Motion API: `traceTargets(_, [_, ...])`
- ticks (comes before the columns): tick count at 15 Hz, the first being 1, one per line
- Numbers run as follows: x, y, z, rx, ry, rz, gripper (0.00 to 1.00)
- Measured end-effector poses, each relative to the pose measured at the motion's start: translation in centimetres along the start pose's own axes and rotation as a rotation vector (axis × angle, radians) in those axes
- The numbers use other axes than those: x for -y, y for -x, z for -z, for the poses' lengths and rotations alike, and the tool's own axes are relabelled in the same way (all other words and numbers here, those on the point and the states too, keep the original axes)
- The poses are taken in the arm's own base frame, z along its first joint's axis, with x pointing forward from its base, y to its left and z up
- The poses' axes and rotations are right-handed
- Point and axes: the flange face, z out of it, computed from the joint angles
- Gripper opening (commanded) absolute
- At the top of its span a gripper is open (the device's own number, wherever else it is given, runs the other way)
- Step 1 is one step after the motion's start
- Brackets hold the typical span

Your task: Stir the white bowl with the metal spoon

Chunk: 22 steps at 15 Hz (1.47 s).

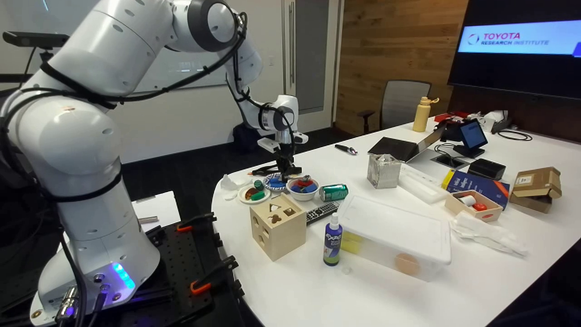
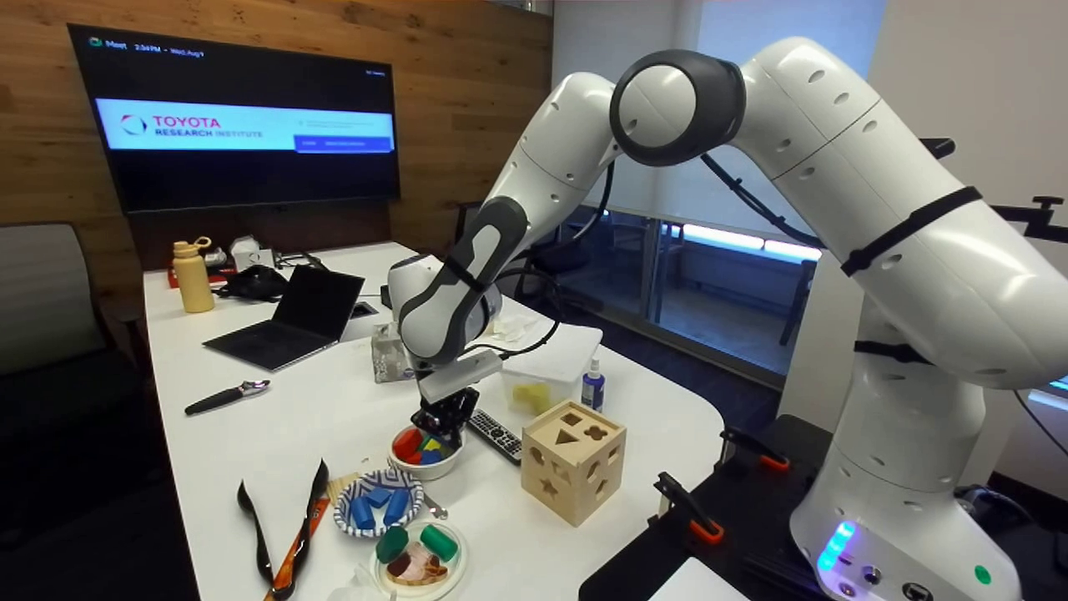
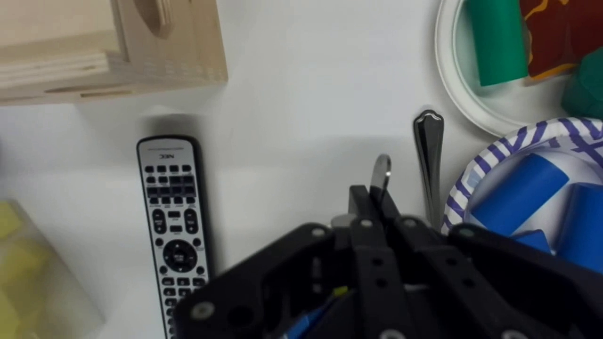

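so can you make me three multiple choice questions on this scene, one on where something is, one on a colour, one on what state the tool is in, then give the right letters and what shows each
1. In the wrist view, where do the two green blocks lie?
A) on top of the wooden box
B) on the plate
C) on the laptop

2. What colour is the bottle with the loop on its cap?
A) yellow
B) red
C) green

3. What state is the tool in?
A) wide open
B) shut on the remote
C) shut on a metal utensil

Right letters:
1: B, both show inside the plate's rim.
2: A, its body is yellow in both exterior views.
3: C, the wrist view shows a shiny end poking out from its closed tip.
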Motion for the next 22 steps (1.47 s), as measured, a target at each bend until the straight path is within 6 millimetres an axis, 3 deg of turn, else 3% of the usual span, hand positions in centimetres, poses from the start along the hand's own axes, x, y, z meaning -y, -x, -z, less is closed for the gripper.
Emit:
traceTargets(4, [2.0,3.3,1.3,0.004,0.031,-0.017,0.01])
traceTargets(7, [3.7,7.6,2.2,-0.016,0.094,-0.071,0.01])
traceTargets(10, [3.4,12.2,2.1,-0.030,0.165,-0.167,0.01])
traceTargets(12, [2.2,14.5,0.9,-0.009,0.191,-0.221,0.01])
traceTargets(15, [0.4,16.4,-2.0,0.006,0.178,-0.248,0.01])
traceTargets(22, [-0.7,16.2,-8.1,-0.095,0.071,-0.239,0.01])
